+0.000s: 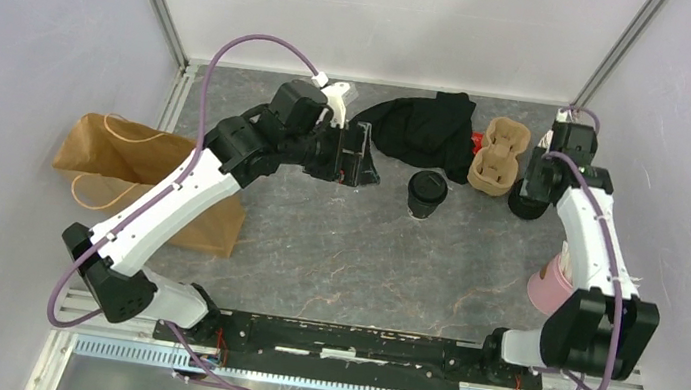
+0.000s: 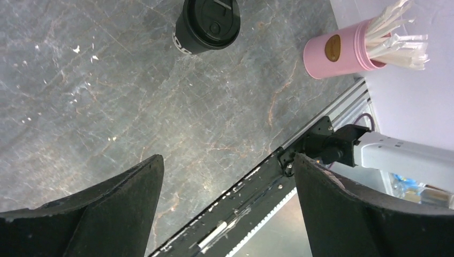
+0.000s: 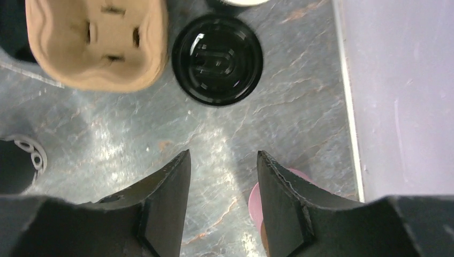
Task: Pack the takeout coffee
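Left tool (image 2: 227,160) and right tool (image 3: 224,155) hang parted, extended far forward.

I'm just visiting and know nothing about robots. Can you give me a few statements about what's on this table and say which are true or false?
1. A brown paper bag lies on the left side of the table. True.
2. The left gripper holds a coffee. False: it is open and empty; the lidded coffee cup stands alone on the table.
3. The pink cup holds white wrapped straws. True.
4. The cardboard cup carrier is full. False: its pockets are empty.
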